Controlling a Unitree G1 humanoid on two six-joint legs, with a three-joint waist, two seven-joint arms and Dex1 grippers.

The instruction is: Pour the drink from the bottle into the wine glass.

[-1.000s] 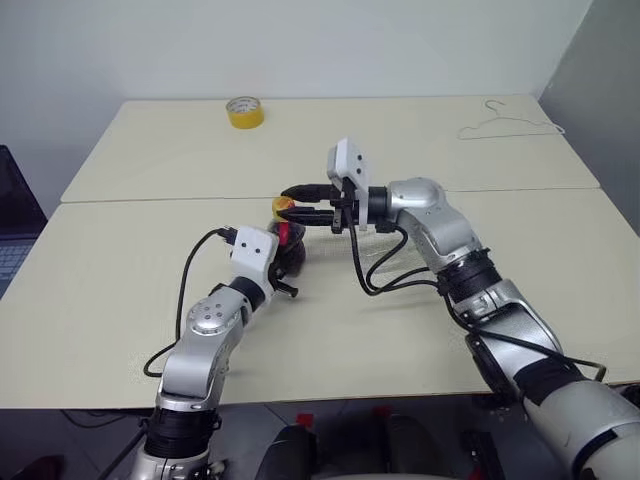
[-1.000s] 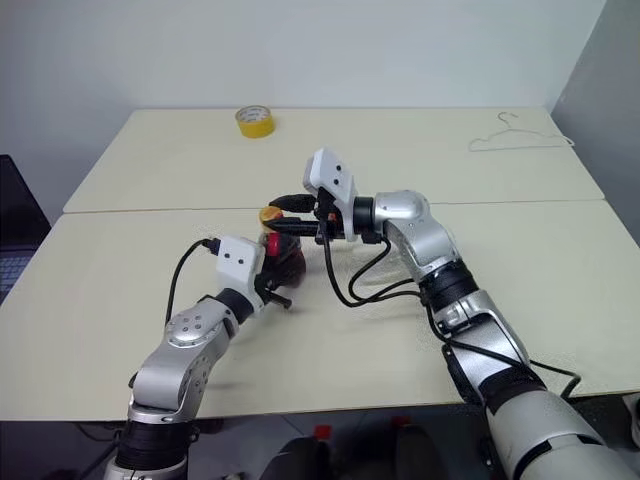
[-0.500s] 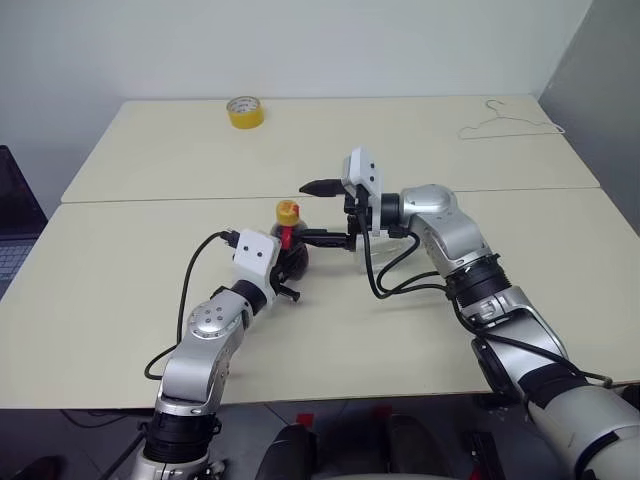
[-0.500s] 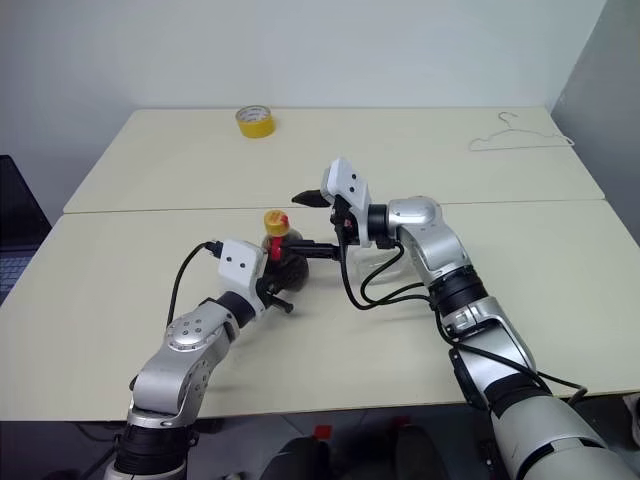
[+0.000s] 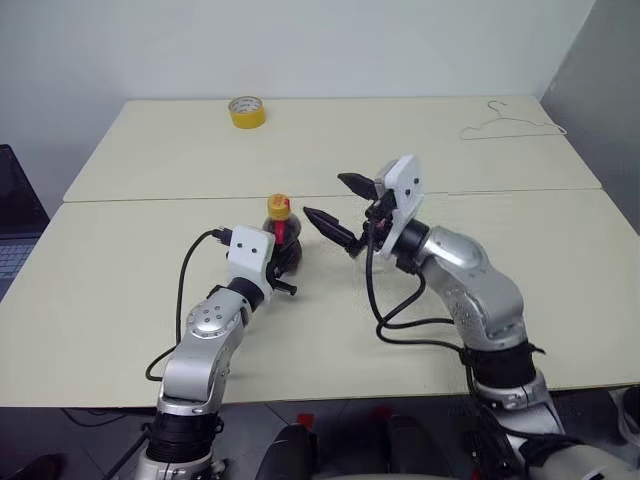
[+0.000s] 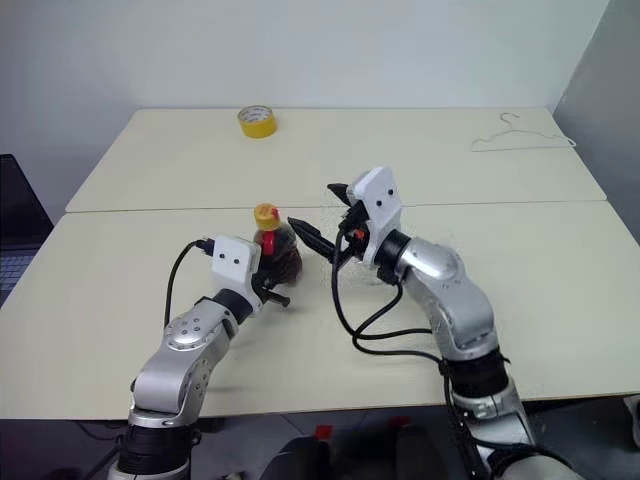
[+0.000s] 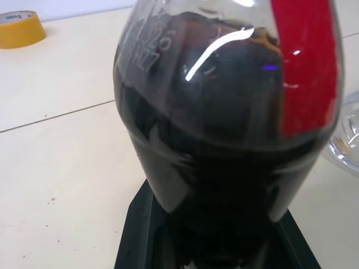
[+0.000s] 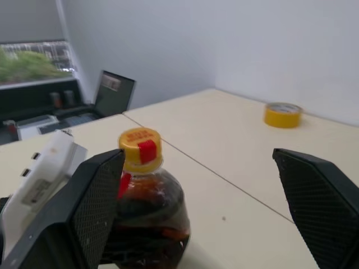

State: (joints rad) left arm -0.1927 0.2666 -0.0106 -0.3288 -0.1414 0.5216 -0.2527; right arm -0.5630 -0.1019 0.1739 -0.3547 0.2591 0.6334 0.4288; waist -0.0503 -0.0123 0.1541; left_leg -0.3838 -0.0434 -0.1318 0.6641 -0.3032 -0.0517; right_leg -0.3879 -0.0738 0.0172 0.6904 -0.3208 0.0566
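Bottle (image 5: 279, 238) clamped in left gripper (image 5: 283, 262), yellow cap (image 5: 277, 207) still on. Right gripper (image 5: 340, 207) spread wide, empty. Risk: pouring capped, or knocking wine glass (image 7: 346, 137) beside it.

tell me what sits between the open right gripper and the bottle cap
Nothing: bare table separates the open right gripper from the bottle's yellow cap, seen in the right wrist view.

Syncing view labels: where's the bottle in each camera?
Left eye view: bottle centre-left, in the left hand.
Right eye view: left of centre.
Left wrist view: its dark body looms up close.
Right wrist view: lower left, yellow cap up.
Shared landmark: yellow tape roll, on the table behind the bottle.
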